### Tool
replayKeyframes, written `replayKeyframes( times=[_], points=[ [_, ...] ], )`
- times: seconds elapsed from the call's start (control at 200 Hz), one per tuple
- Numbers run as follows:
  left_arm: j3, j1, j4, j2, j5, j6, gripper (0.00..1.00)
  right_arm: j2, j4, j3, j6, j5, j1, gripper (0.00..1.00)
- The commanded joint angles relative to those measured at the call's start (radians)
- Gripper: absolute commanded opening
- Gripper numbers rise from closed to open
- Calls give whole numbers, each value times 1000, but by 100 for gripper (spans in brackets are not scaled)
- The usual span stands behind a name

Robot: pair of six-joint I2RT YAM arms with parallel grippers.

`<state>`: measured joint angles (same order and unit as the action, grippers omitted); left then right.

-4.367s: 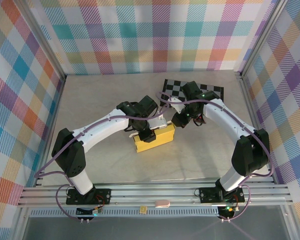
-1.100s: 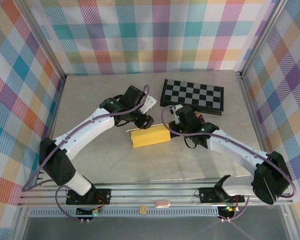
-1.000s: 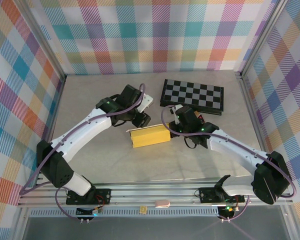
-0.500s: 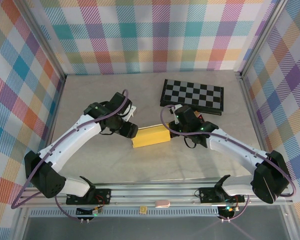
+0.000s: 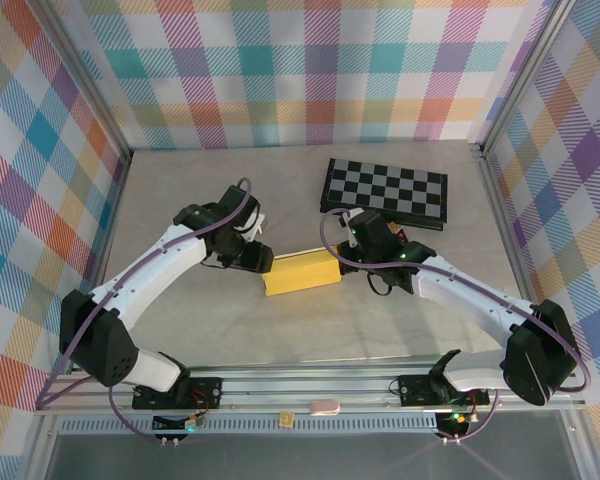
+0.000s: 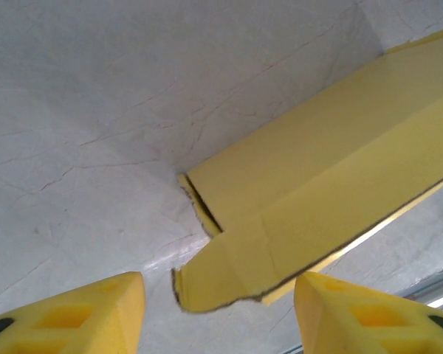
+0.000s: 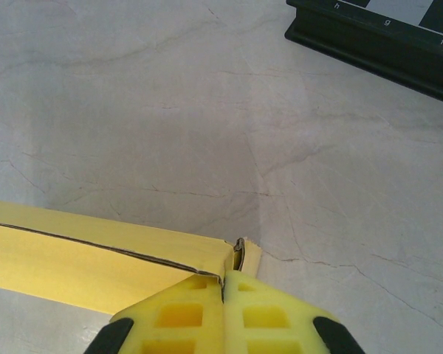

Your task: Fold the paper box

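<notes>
The mustard-yellow thin-cardboard paper box lies on the pale marbled table, near the glossy black-and-white checkered board. It looks light, easily creased and likely to slide, so its loose end flap seems the best hold. At the end farther from the board, the left gripper stands with fingers apart. At the nearer end, the right gripper is closed against the corner.

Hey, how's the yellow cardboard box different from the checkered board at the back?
The mustard-yellow cardboard paper box is plain and smaller; the black-and-white checkered board is patterned and larger. The box lies between the left gripper and right gripper; the board lies farther back, untouched. Both lie flat on the table.
</notes>
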<state>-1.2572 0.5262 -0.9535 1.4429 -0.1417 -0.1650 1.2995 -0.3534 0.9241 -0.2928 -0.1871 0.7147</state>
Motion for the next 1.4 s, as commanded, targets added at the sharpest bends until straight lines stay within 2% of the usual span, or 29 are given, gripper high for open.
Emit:
replayKeyframes(
  times=[0.0, 0.405, 0.565, 0.74, 0.965, 1.08, 1.19, 1.395],
  points=[
    [-1, -14, 31, 15, -47, -19, 52, 29, -110, -11, -8, 7, 9, 0],
    [76, -14, 34, 19, -42, 13, 36, 40, -111, -5, -8, 3, 9, 0],
    [106, -14, 48, 25, -35, 19, 33, 46, -109, -3, -6, 4, 9, 0],
    [89, -14, 46, 4, -16, 21, 33, 49, -108, 2, -6, 4, 9, 0],
    [-40, -14, -61, -13, 6, 13, 47, 53, -109, 4, -6, 1, 9, 0],
    [-75, -14, -120, -11, 17, 31, 50, 54, -111, 6, -8, 2, 9, 0],
    [-100, -14, -166, -4, 55, 74, 49, 54, -111, 6, -6, 2, 9, 0],
    [-124, -14, -175, 30, 64, 146, 42, 53, -113, 4, -8, 2, 9, 0]
  ],
)
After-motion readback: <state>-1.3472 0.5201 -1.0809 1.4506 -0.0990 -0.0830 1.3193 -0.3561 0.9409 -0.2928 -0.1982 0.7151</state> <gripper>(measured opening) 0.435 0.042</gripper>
